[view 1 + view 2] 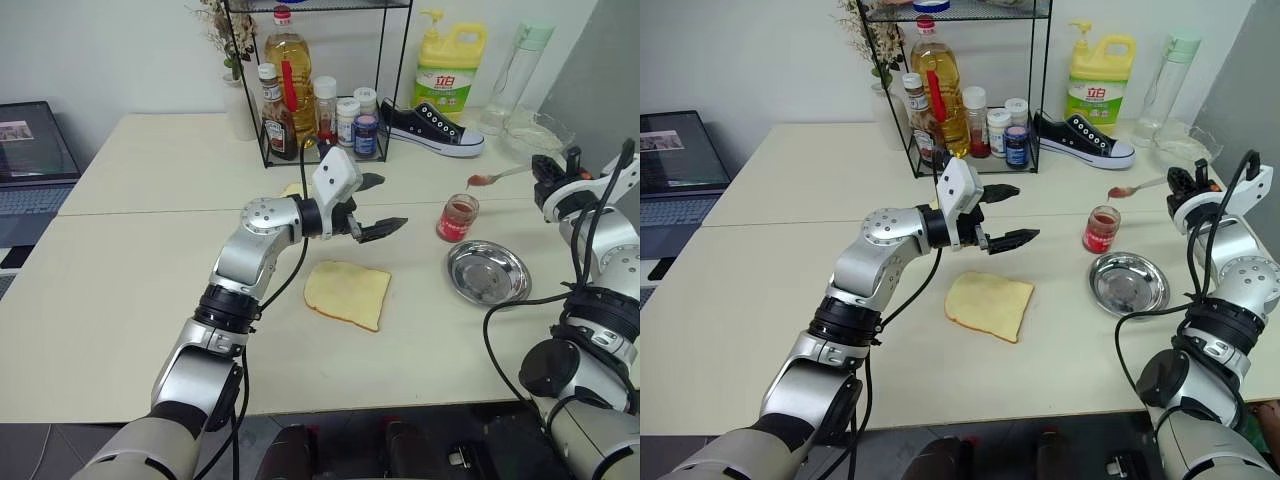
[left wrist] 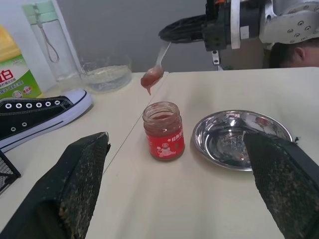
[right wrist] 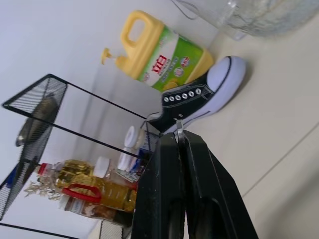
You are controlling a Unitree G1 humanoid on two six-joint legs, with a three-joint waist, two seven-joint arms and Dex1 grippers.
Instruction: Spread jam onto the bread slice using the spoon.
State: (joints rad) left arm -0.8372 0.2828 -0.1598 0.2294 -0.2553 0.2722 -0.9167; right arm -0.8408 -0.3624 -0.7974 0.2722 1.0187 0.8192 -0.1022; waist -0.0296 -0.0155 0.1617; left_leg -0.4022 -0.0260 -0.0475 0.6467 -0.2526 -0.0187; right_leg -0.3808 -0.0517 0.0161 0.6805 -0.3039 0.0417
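Observation:
The bread slice [image 1: 347,294] lies flat on the table, pale yellow with a tan crust. Above and behind it my left gripper [image 1: 378,207] hovers open, empty, pointing toward the right. The small glass jar of red jam [image 1: 457,217] stands to the right of that gripper, lid off. My right gripper [image 1: 548,170] is shut on the handle of the spoon [image 1: 494,178], held in the air above and behind the jar. The spoon's bowl [image 2: 151,78] carries a dollop of red jam that hangs just over the jar [image 2: 163,130].
A round steel dish [image 1: 487,271] sits right of the bread, near the jar. Behind stand a wire rack of bottles [image 1: 310,100], a black sneaker [image 1: 430,128], a yellow detergent jug [image 1: 448,65] and a glass bowl [image 1: 535,131]. A laptop [image 1: 30,160] lies far left.

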